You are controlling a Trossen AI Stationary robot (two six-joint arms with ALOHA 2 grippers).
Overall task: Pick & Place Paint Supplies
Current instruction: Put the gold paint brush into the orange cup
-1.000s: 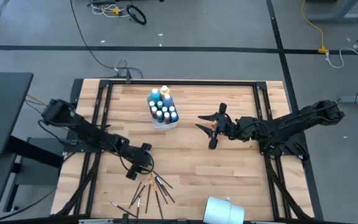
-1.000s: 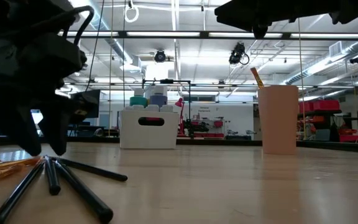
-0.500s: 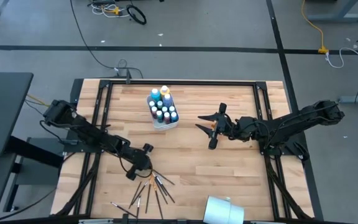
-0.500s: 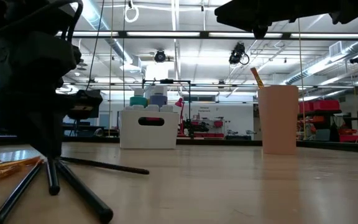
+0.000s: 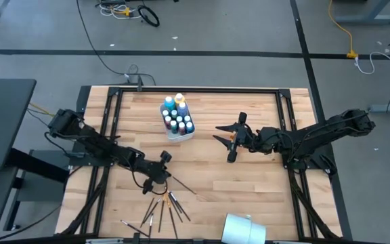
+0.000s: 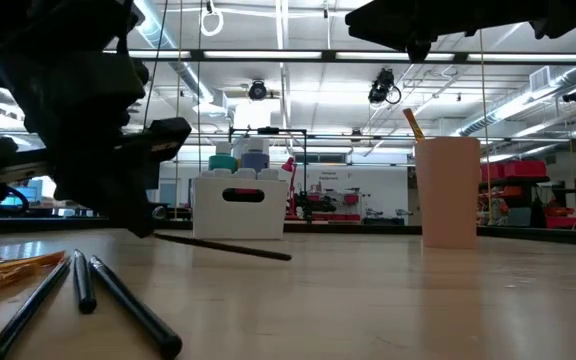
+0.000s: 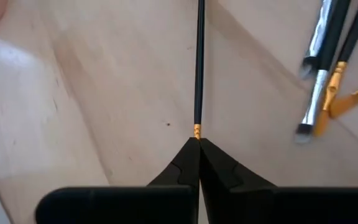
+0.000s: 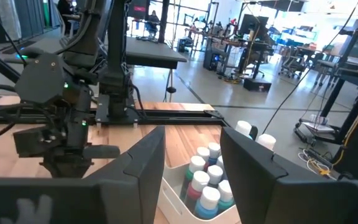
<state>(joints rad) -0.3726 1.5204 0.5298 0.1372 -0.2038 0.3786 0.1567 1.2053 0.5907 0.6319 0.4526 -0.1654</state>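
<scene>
My left gripper [image 5: 158, 173] is shut on one thin dark brush [image 5: 180, 185], above the near-left part of the table; it also shows in the low view [image 6: 140, 218]. Several more brushes [image 5: 162, 205] lie flat on the table just nearer, and also show in the left wrist view [image 7: 325, 81]. Small paint bottles [image 5: 177, 119] stand in a white bin [image 6: 240, 208] at the far middle. My right gripper [image 5: 230, 139] hangs open and empty right of the bin, well above the table. In its wrist view [image 8: 191, 158] the bottles [image 8: 207, 180] lie ahead. My left gripper pinches the brush at its ferrule end [image 7: 196, 132] between the two fingertips; the fingers hide the bristles. The fingers slant down toward the table's right and near side, and lie along the brush. The handle [image 7: 200, 50] sticks out ahead and slants down [image 6: 230, 248]. I cannot tell whether its free end [image 6: 286, 257] touches the table.
A pale cup [image 6: 451, 192] with one brush [image 6: 411, 122] in it stands below my right gripper, right of the bin. Bare wood lies between the pile, the bin and the cup. A dark frame [image 5: 114, 102] runs round the table.
My left gripper has risen and gone toward the table's right edge with one brush. The brush has been drawn out of the pile, and its free end now reaches farther right. The other brushes have stayed where they were.
</scene>
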